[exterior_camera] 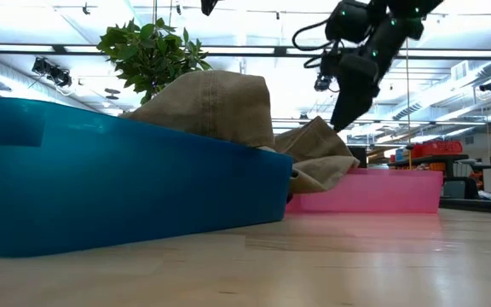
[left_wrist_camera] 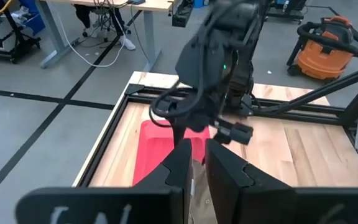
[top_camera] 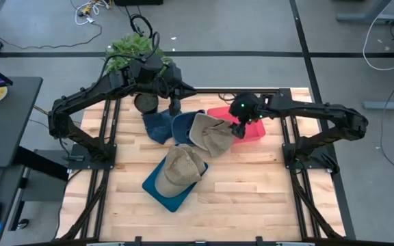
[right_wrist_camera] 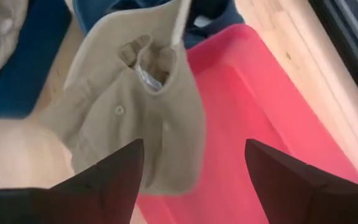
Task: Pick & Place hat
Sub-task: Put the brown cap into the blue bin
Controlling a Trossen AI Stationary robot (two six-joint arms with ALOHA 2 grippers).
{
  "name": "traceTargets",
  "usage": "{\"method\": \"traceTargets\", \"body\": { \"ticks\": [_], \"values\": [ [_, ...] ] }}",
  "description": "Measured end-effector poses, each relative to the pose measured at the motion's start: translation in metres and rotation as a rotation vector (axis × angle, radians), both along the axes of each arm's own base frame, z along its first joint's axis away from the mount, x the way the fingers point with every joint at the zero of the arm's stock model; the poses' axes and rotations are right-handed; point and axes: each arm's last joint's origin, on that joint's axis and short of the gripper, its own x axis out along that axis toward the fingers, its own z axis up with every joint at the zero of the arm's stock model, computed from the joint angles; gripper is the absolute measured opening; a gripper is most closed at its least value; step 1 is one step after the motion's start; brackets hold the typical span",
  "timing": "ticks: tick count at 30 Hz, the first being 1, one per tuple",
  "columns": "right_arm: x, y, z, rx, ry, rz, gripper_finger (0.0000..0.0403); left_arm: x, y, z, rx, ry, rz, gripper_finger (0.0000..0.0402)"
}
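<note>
Potted plant (top_camera: pixel 134 49) at bench's (top_camera: pixel 252 184) far edge. Orange shop vacuum (left_wrist_camera: pixel 324 46) on floor beyond bench. Cables (top_camera: pixel 91 9) on grey floor. Dark desk (top_camera: pixel 5 119) beside bench.

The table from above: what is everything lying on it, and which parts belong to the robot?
Tan hats: two; one sits in the blue bin, one lies half over the pink bin's edge.
Blue hats: two, dark blue and, side by side at the table's back.
Blue bin: one, near the table's middle.
Pink bin: one, at the back right.
Potted plant: one, green, behind the table.
Table: one, light wood.
Left gripper: dark, above the blue hats.
Right gripper: dark, open, over the pink bin beside the tan hat.
</note>
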Motion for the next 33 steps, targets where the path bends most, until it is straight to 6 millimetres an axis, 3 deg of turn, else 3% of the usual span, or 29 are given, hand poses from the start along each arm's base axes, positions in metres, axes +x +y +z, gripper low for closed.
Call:
{"method": "traceTargets", "body": {
  "ticks": [10, 15, 20, 22, 33],
  "values": [
    [0.001, -0.001, -0.040, -0.066, -0.109, -0.016, 0.0252, 0.001, 0.000, 0.000, 0.006, 0.001, 0.003, 0.0051],
    [0.001, -0.003, -0.041, -0.121, -0.115, -0.053, 0.0193, 0.001, 0.000, 0.000, 0.009, 0.002, 0.002, 0.0051],
    [0.007, -0.005, -0.029, -0.142, -0.154, -0.060, 0.0050, 0.000, 0.001, 0.000, 0.009, 0.002, 0.005, 0.0051],
    [0.009, -0.006, -0.023, -0.143, -0.172, -0.052, 0.0014, 0.000, 0.002, 0.000, 0.010, 0.002, 0.006, 0.0051],
    [0.025, 0.001, 0.033, -0.140, -0.289, 0.029, 0.0002, -0.001, 0.005, 0.000, 0.010, 0.002, 0.019, 0.0051]
  ]
}}
